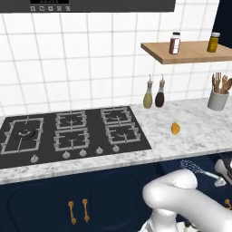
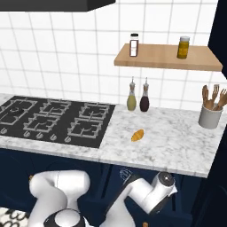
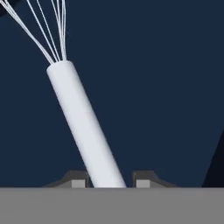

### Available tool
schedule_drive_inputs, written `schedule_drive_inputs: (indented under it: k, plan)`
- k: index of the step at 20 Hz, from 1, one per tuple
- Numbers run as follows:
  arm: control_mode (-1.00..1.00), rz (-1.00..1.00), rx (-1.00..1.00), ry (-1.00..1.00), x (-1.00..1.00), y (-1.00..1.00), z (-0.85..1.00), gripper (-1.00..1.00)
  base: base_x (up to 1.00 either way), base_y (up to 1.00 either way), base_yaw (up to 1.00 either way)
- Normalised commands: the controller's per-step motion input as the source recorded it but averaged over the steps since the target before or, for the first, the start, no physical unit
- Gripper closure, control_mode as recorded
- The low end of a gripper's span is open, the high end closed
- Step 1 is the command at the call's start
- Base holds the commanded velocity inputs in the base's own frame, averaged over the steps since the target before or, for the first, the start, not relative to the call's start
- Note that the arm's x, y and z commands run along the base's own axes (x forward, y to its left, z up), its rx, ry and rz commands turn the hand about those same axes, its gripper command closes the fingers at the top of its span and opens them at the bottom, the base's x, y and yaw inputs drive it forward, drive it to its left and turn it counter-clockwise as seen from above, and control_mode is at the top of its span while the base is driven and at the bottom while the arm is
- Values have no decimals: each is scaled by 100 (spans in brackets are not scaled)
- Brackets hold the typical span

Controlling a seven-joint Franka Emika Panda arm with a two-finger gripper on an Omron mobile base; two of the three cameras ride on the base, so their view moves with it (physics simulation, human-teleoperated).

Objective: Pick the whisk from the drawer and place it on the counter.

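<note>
Cooktop [image 1: 68,131] — black, at the left, no part in this job.

Counter [image 1: 199,129] — marble, open patch right of the cooktop around a small orange item [image 1: 175,128]; I mark that patch as a likely landing spot.

Whisk [image 3: 85,127] — in the drawer [image 3: 153,87], white handle lying across the navy floor, wires fanning away from the hand; from the left base view the wire head [image 1: 191,166] shows just below the counter edge.

Gripper [image 3: 107,180] — tips either side of the handle's near end; clamped or only straddling, I cannot tell.

Step — the grasp, by my reading. Next: confirm a firm hold, then lift straight up clear of the drawer before swinging to the counter.
</note>
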Motion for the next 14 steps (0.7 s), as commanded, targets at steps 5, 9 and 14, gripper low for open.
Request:
schedule_drive_inputs:
  k: [5, 9, 14]
  plan:
    - [-100, -2, 6, -11, -34, -19, 100, 100, 0, 0, 0]
    - [-100, -9, 1, -14, -7, 28, 100, 100, 0, 0, 0]
    - [-100, -8, 0, -19, 0, 52, 99, 100, 0, 0, 0]
